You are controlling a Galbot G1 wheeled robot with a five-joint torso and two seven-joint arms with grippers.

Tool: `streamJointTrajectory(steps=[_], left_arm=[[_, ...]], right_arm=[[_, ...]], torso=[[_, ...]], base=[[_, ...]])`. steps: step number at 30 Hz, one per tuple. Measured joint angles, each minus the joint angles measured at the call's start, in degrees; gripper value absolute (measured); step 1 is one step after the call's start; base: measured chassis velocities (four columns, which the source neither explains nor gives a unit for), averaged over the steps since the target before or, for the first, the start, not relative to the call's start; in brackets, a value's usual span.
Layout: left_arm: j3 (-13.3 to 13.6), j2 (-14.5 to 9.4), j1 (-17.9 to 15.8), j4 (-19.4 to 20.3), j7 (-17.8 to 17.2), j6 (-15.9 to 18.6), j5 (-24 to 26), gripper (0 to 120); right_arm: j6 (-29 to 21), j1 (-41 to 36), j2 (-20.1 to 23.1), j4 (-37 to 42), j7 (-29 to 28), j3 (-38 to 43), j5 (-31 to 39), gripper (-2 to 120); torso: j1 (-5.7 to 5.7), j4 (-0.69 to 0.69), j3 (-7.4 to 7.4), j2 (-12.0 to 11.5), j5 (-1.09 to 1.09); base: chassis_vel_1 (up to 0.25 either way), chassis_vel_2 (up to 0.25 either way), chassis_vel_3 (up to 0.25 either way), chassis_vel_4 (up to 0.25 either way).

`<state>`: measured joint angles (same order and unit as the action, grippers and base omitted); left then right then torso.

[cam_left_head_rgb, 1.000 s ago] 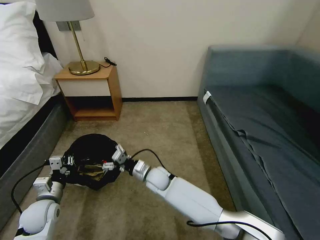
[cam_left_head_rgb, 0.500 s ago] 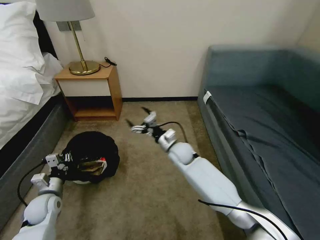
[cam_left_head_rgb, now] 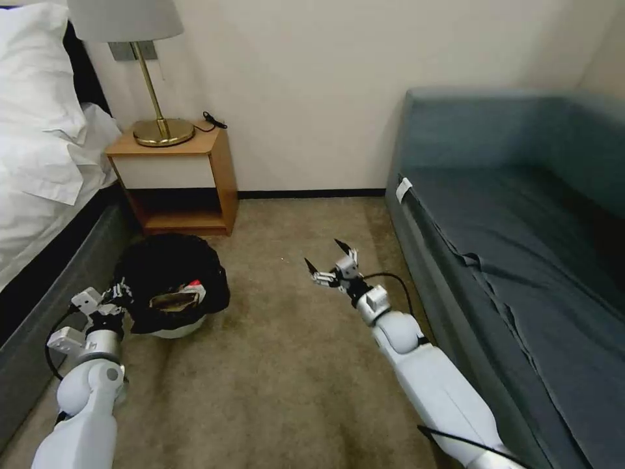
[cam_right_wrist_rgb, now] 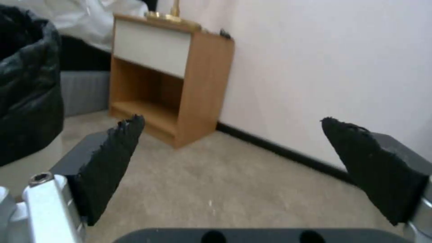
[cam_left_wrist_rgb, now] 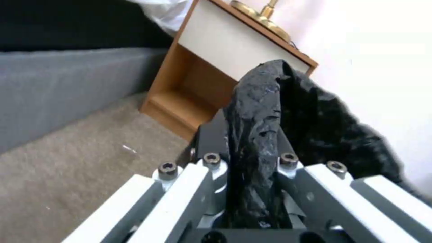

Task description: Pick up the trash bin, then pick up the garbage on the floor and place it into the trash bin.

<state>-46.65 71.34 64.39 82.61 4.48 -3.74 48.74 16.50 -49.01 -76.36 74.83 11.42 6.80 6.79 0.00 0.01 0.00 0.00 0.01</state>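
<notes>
**Q:** Where is the trash bin, and what holds it?

**A:** On the carpet at the robot's left, just in front of the nightstand [cam_left_head_rgb: 174, 179] and beside the bed [cam_left_head_rgb: 45, 195]. Trash bin [cam_left_head_rgb: 170, 290] tilted, mouth turned toward the robot, black liner draped over the rim, white base showing below. Left claw [cam_left_head_rgb: 116, 296] pinching the near rim; in the left wrist view, both fingers pressed onto a fold of black liner [cam_left_wrist_rgb: 256, 135].

**Q:** And the garbage?

**A:** A brown-gold wrapper [cam_left_head_rgb: 170, 301] and a red-and-white scrap [cam_left_head_rgb: 194, 286] lying inside the bin's mouth. A few small white bits to be made out on the visible carpet.

**Q:** The other claw?

**A:** Right claw [cam_left_head_rgb: 331, 259] spread wide, holding nothing, hovering above the carpet mid-room, well apart from the bin. Bin off to that claw's left; pointed fingertips [cam_right_wrist_rgb: 114, 158] aimed toward the wall and nightstand.

**Q:** Room to move?

**A:** Open carpet [cam_left_head_rgb: 293, 365] between bin and sofa [cam_left_head_rgb: 521, 247]. Tight on the bin's far side: nightstand behind, bed frame alongside. Sofa edge close on the right arm's outer side. Left arm plainly the nearer to the bin; right free for any reach across the clear middle.
</notes>
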Motion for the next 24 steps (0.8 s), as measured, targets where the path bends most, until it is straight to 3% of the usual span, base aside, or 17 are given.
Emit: streamJointTrajectory(steps=[9,18,24], left_arm=[[2.1,1.7,-3.3,-5.1,0.6,-0.2,3.4,7],[2.9,1.3,-4.6,-8.3,1.5,-0.3,6.1,7],[3.2,0.9,-4.1,-8.4,2.1,0.4,6.8,7]], right_arm=[[0.1,-5.0,-0.2,2.4,0.6,4.3,-1.2,100],[0.7,-6.8,-0.9,2.7,1.1,5.4,-1.9,100],[0.7,-7.0,-1.0,2.8,1.3,5.3,-1.8,100]], torso=[[0.0,-0.02,0.0,0.0,-0.01],[0.0,-0.02,-0.01,0.0,-0.01],[0.0,0.0,0.0,0.0,-0.02]], base=[[0.0,0.0,0.0,0.0],[0.0,0.0,0.0,0.0],[0.0,0.0,0.0,0.0]])
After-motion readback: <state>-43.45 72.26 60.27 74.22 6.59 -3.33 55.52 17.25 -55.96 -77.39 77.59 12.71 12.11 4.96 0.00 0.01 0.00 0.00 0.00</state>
